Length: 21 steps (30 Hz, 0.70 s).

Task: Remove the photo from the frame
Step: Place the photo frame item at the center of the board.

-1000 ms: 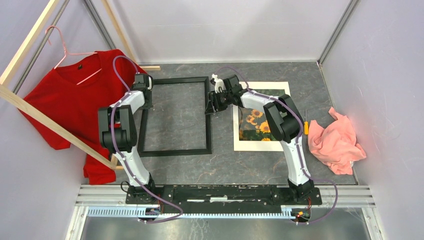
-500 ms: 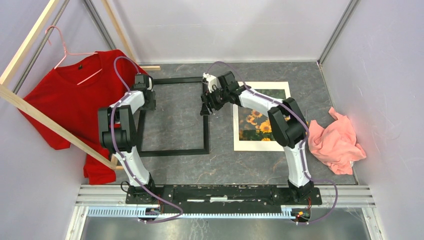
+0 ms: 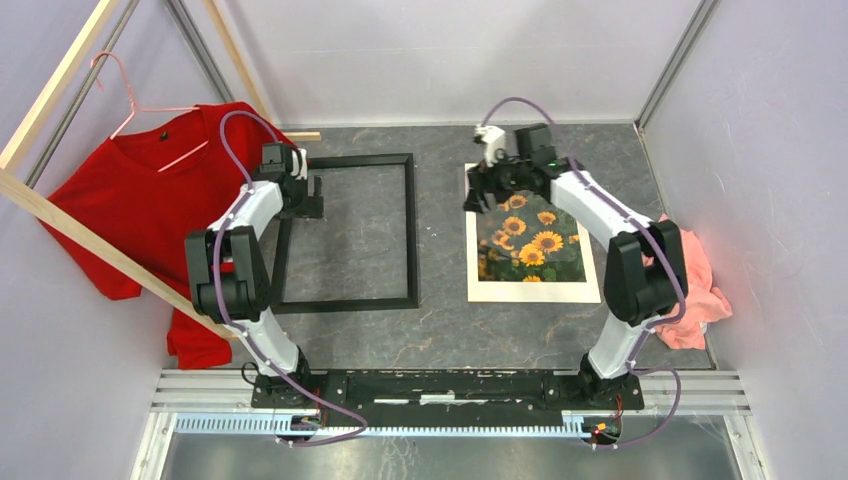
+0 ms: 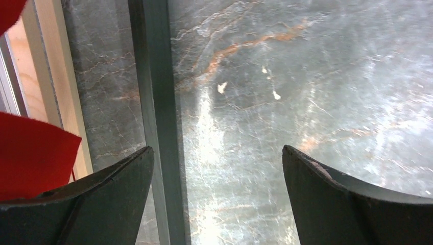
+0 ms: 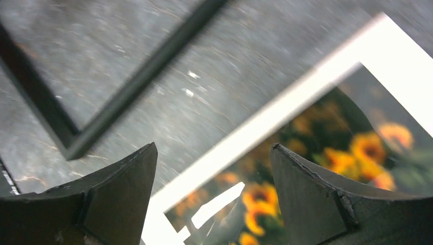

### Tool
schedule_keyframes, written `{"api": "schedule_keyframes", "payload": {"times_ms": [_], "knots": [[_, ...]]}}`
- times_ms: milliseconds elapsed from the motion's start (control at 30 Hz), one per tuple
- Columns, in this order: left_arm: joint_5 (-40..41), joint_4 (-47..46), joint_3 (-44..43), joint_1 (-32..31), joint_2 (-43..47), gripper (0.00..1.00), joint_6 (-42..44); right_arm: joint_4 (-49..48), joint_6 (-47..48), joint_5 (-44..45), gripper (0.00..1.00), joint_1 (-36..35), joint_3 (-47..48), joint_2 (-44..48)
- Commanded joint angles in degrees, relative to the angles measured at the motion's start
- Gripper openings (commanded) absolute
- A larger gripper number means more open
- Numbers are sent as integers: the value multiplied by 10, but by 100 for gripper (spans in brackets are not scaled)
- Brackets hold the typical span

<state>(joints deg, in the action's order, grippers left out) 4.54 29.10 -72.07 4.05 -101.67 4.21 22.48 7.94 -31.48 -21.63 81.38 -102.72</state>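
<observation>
1. Top view: the frame lies flat and empty on the surface, at 9 o'clock from its middle. The photo lies at 3 o'clock, well apart from the frame, with a white mat around it. I cannot tell if the print is loose from this mat.
2. Top view: the left tool hangs over the 11 o'clock corner of the frame. The right tool hangs over the 11 o'clock corner of the mat. A red shirt hangs on a wooden rack at 9 o'clock, and a pink cloth lies at 3 o'clock.
3. Left wrist view: the jaws of the left tool stand wide apart. One bar of the frame runs from 12 to 6 o'clock between them, near the left finger, and neither finger presses on it. It holds nothing.
4. Right wrist view, somewhat blurred: the jaws of the right tool are also apart and empty. A frame corner shows at 9 o'clock, the mat and the photo at 4 o'clock.
5. My judgement: the taking out looks done, and the step in hand is the letting go.
6. The next move calls for raising both tools straight up, so that no finger drags the frame bar or the mat, and then drawing the arms toward 6 o'clock.
</observation>
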Motion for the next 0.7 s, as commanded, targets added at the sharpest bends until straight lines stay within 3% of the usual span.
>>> {"api": "schedule_keyframes", "payload": {"times_ms": [0,233,467,667], "knots": [[-72,23,-7,-4,63,100,-14,39,52,-24,87,89,-43,39],[-168,47,5,-31,130,100,17,14,23,-86,87,245,-112,67],[-145,54,16,-149,177,100,45,-10,-10,-63,86,336,-148,66],[-272,54,-42,-233,149,100,7,-7,0,-52,84,379,-156,44]]}}
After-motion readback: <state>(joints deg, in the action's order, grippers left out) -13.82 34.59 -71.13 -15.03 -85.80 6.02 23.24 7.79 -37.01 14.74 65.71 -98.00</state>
